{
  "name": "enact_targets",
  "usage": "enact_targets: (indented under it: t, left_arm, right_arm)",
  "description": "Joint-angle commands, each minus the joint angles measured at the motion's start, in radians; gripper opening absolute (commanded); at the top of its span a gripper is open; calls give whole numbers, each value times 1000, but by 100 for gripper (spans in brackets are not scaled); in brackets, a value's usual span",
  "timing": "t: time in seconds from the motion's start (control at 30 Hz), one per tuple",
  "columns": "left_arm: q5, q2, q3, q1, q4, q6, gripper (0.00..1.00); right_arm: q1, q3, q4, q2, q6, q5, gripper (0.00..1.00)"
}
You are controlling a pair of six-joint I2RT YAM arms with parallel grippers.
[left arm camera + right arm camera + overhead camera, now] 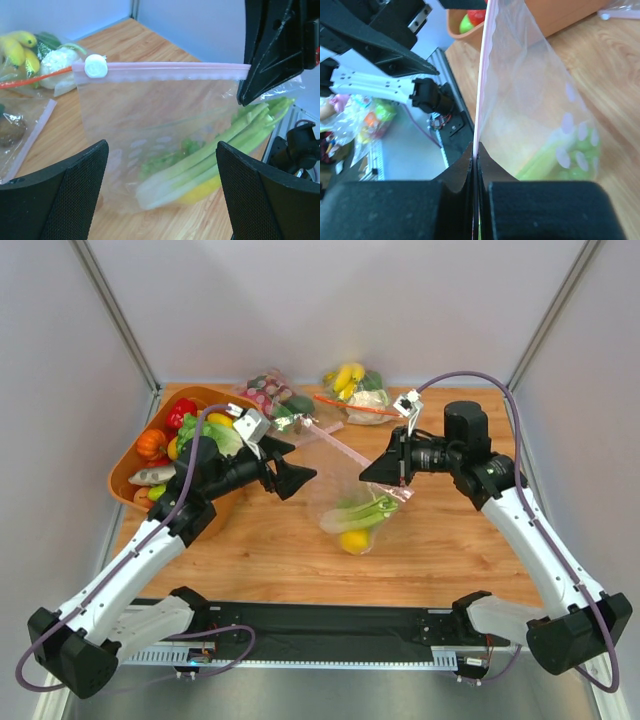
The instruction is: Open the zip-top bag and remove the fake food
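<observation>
The zip-top bag (pixel 350 490) hangs upright over the table, clear with faint dots. Its pink zip strip (pixel 165 70) is stretched level, with a white slider (pixel 96 66) at the left end. My right gripper (pixel 378 472) is shut on the strip's other end, as the right wrist view shows (pixel 476 156). Inside the bag lie the pale-green stalk (pixel 215 155) and a yellow lemon-like piece (pixel 205 191), resting low; green bits behind them are blurred. My left gripper (pixel 297 480) is open and empty, facing the bag's side with its fingers (pixel 65 195) apart and short of it.
An orange basket (pixel 125 480) of fake vegetables stands at the left, under my left arm. A clear bag with banana and cauliflower (pixel 355 390) and another bag with dark food (pixel 270 395) lie at the back. Grey walls close three sides.
</observation>
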Motion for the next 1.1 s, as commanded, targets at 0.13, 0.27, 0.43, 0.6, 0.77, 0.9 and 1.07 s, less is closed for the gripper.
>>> enact_targets:
  t: [0.13, 0.27, 0.43, 0.6, 0.77, 0.9, 1.07]
  left_arm:
    - [163, -44, -51, 37, 82, 127, 94]
    - [189, -45, -62, 68, 73, 147, 93]
    - [217, -50, -82, 88, 127, 123, 93]
    - [264, -33, -106, 94, 185, 85, 93]
    - [405, 7, -103, 94, 260, 3, 46]
    - [497, 57, -15, 94, 119, 11, 0]
    - [579, 32, 38, 94, 6, 17, 0]
  right_arm:
    - [-11, 14, 58, -20, -21, -216, 0]
    - [-11, 25, 46, -34, -21, -243, 0]
    - [-15, 25, 30, -40, -33, -295, 0]
    - [-11, 17, 29, -45, -42, -346, 0]
    - [-14, 17, -23, -33, -93, -354, 0]
    - [-18, 28, -91, -22, -136, -303, 0]
    - [-18, 71, -252, -37, -234, -170, 20]
